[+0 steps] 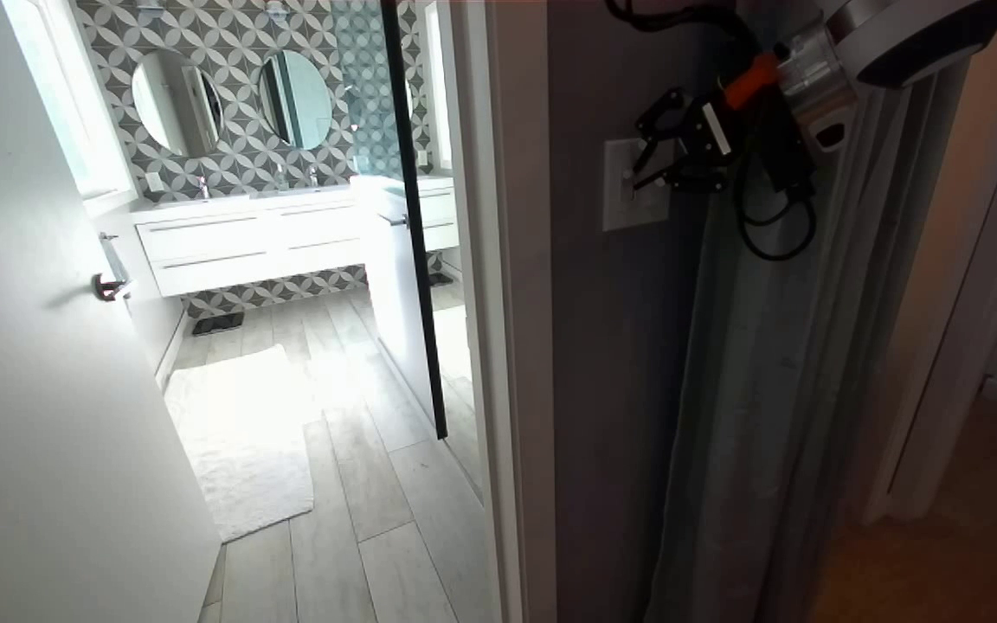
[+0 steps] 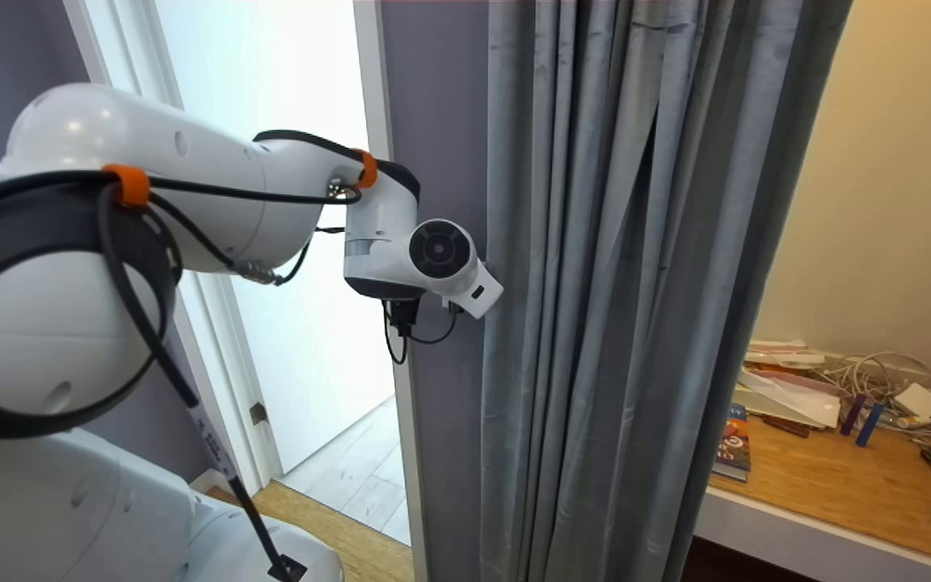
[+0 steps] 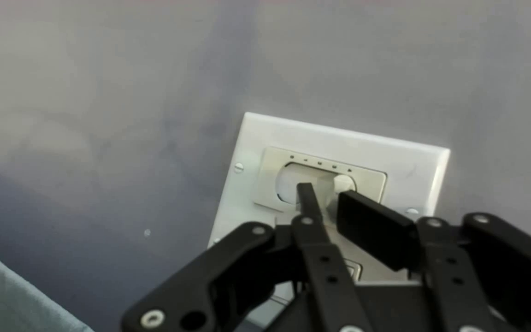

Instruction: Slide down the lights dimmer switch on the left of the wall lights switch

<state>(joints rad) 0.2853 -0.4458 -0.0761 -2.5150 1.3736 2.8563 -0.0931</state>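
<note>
Fingers (image 3: 376, 230) stand parted close to the dimmer knob (image 3: 344, 183) on the white wall plate (image 3: 407, 173)

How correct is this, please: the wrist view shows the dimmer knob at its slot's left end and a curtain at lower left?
The end is wrong: the wrist view shows the dimmer knob at the right end of its slot, with the curtain at lower left.
</note>
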